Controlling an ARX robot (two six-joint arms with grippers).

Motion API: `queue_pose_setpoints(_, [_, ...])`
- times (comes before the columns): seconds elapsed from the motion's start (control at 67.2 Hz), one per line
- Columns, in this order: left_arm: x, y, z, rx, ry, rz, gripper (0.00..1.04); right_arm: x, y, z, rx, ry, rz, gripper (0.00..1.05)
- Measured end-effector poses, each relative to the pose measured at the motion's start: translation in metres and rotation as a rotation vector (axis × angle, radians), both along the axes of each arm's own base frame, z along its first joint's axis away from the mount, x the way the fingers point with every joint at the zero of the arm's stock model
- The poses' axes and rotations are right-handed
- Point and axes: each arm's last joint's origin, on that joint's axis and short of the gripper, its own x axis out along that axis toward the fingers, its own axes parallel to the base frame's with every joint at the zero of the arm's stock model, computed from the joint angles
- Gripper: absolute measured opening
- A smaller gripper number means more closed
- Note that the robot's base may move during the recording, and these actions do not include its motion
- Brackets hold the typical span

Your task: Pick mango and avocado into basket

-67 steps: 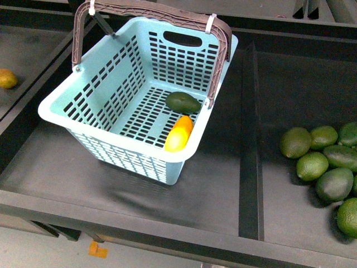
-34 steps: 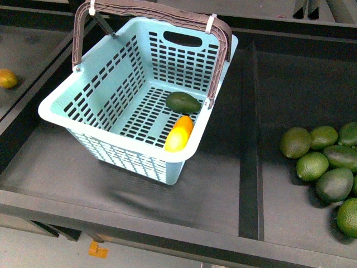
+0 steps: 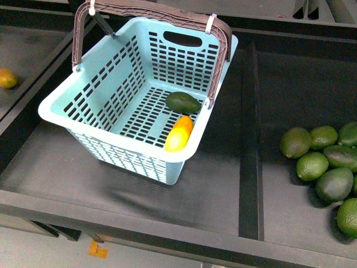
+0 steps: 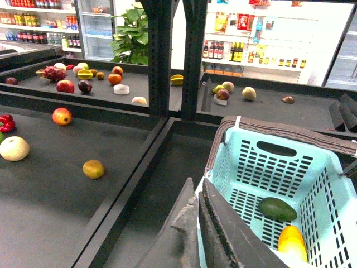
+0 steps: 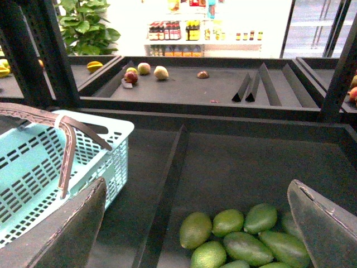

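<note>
Neither arm shows in the front view; the left end effector hangs just outside the basket with its fingers pressed together and empty, while the right end effector hovers over the neighbouring bay, fingers spread wide, gripping nothing. Inside the basket the avocado lies on the slotted floor and the mango sits just beside it, against the near right wall. A pile of green avocados lies well apart beyond the black divider, and a lone orange fruit rests far left.
</note>
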Motion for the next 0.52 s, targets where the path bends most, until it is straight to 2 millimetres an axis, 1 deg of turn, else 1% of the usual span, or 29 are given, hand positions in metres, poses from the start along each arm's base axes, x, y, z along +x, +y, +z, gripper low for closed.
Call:
queue_pose_setpoints(0.059, [0.0000,0.0000,0.0000,0.000,0.000,0.000,0.31,0.0000,0.0000,0.0000,0.000,0.000,0.000,0.96])
queue_pose_setpoints(0.074, [0.0000,0.0000,0.0000,0.000,0.000,0.000,0.33,0.0000,0.0000,0.0000,0.000,0.000,0.000,0.96])
queue_pose_setpoints(0.238, [0.0000,0.0000,0.0000,0.000,0.000,0.000,0.72,0.0000,0.0000,0.0000,0.000,0.000,0.000,0.96])
queue_pose_setpoints(0.253, [0.0000,0.0000,0.0000,0.000,0.000,0.000,0.74,0.0000,0.0000,0.0000,0.000,0.000,0.000,0.96])
queue_pose_setpoints(0.357, [0.0000,0.0000,0.0000,0.000,0.000,0.000,0.98,0.0000,0.0000,0.0000,0.000,0.000,0.000,0.96])
queue_pose_setpoints(0.416, [0.0000,0.0000,0.0000,0.002,0.000,0.000,0.96,0.0000,0.0000,0.0000,0.000,0.000,0.000,0.96])
queue_pose_setpoints(0.521, [0.0000,0.0000,0.0000,0.002,0.000,0.000,0.96,0.0000,0.0000,0.0000,0.000,0.000,0.000,0.96])
